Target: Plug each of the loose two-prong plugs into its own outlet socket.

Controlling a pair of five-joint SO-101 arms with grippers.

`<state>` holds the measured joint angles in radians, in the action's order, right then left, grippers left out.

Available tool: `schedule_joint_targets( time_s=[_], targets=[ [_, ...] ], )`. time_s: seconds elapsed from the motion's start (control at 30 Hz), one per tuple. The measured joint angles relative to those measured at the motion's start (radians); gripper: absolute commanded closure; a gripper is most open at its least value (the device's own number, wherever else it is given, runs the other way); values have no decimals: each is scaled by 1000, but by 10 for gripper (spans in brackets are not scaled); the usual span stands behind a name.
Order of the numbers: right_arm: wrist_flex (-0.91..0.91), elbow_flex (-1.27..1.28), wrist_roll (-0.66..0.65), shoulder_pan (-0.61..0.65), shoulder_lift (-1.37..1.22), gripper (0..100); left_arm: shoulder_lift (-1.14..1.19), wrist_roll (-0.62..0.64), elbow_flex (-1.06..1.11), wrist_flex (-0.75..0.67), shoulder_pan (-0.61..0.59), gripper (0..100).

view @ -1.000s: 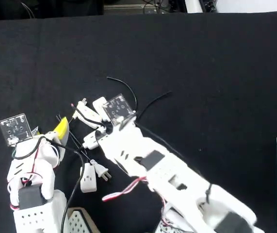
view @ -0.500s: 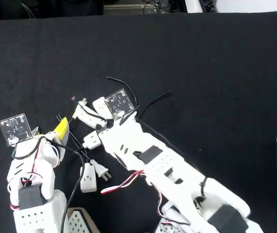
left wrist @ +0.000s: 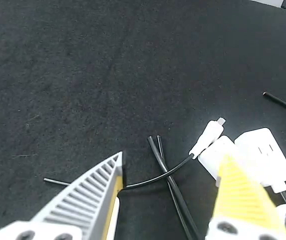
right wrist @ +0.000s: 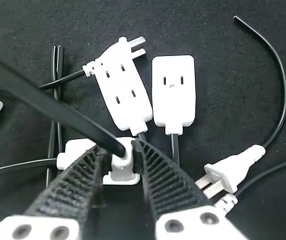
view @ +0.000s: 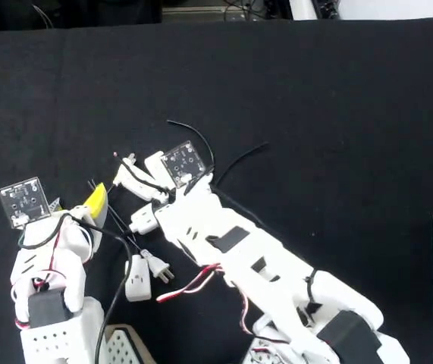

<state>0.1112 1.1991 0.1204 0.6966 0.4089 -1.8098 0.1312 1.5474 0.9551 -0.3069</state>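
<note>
The plug (right wrist: 118, 169) was pinched between the fingers of the right pincer (right wrist: 120, 150), and its cord (right wrist: 47, 97) ran off to the upper left. Just past the fingertips a pronged socket (right wrist: 121, 92) and a plain socket (right wrist: 173, 90) lay side by side. A loose plug (right wrist: 228, 172) lay beside one finger. The left pincer (left wrist: 174, 161) was spread above black cords (left wrist: 169, 179).

The plugs (right wrist: 230, 170) and sockets (right wrist: 173, 90) are white, the cords (right wrist: 279, 80) and table (view: 337, 98) black; the left hand (left wrist: 172, 159) has 1 yellow finger (left wrist: 240, 195).
</note>
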Motion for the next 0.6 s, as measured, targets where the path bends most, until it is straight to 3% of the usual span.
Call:
schedule_joint_targets(
  time_s=[0.43, 0.6],
  targets=[
    [175, -180, 2, 0, -170, 987, 0, 0, 12, 0, 0, 704],
    [190, -190, -60, 3, -184, 988, -5, 0, 12, 0, 0, 704]
  ],
)
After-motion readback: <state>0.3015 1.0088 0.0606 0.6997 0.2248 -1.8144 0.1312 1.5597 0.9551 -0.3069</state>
